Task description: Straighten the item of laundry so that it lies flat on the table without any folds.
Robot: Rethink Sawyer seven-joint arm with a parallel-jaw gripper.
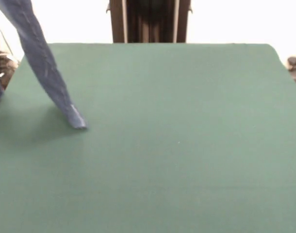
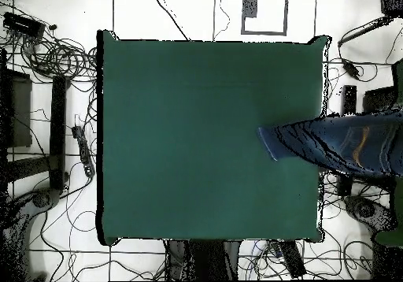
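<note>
While no jaws show, faded denim jeans (image 1: 43, 68) hang onto the green table (image 1: 187, 145).

We see a table (image 1: 187, 145) covered in plain dark green cloth with no pattern at all. The jeans (image 1: 43, 63) are blue denim. In the overhead view we see the jeans (image 2: 346, 145) show darker blue and paler, faded blue patches, with thin orange-tan lines of stitching running along them. Around the table, the floor (image 2: 189, 11) is white with thin dark lines, and black cables (image 2: 55, 54) curl across it.
</note>
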